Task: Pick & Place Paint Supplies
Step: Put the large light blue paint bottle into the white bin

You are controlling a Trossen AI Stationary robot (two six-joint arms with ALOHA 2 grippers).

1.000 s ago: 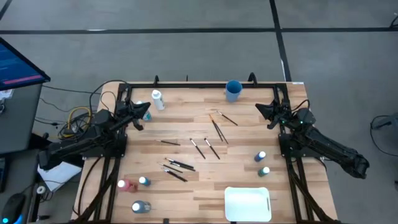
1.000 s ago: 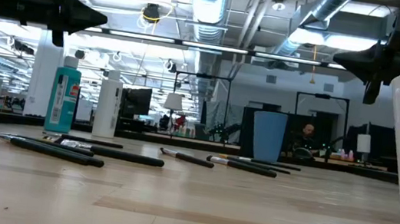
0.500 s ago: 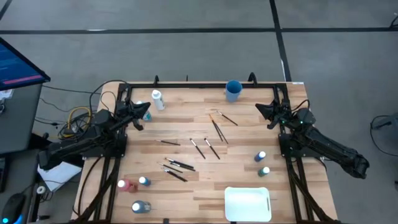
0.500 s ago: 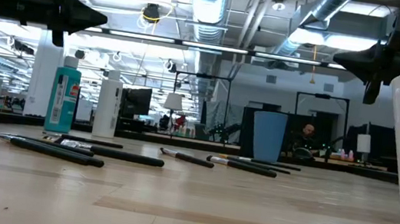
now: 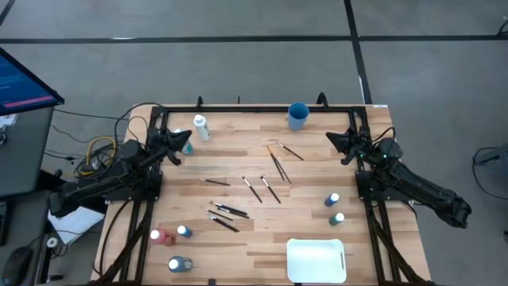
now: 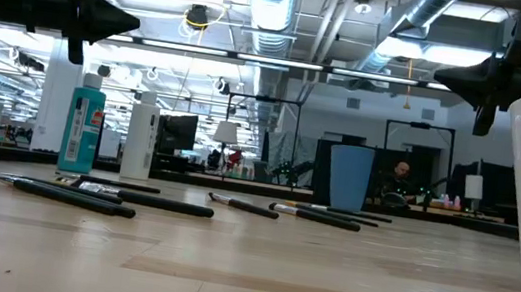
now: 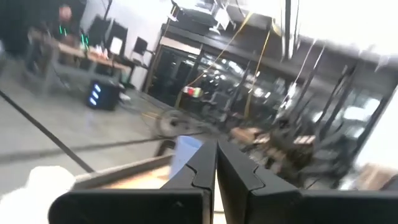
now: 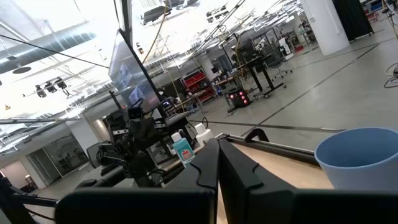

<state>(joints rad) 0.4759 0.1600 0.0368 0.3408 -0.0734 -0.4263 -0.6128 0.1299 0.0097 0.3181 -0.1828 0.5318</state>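
Several thin dark paintbrushes (image 5: pixel 274 164) lie scattered flat on the wooden table's middle (image 6: pixel 113 194). A white bottle (image 5: pixel 201 127) and a teal bottle (image 6: pixel 81 130) stand at the far left. Two small bottles (image 5: pixel 332 199) stand at the right, and a red one (image 5: pixel 161 236) with two more (image 5: pixel 179 264) at the near left. My left gripper (image 5: pixel 182 141) hovers shut above the far left, next to the teal bottle. My right gripper (image 5: pixel 332 137) hovers shut above the far right. Both point inward (image 6: pixel 133 22) (image 6: pixel 438 81), well above the table.
A blue cup (image 5: pixel 298 115) stands at the far edge, right of centre. A white rectangular tray (image 5: pixel 316 260) sits at the near right. A black frame rail (image 5: pixel 238 107) runs along the far edge. Bare wood lies between the brushes and the tray.
My left gripper has rolled a little about its own pointing line while staying in place, still shut. Nothing on the table has moved.
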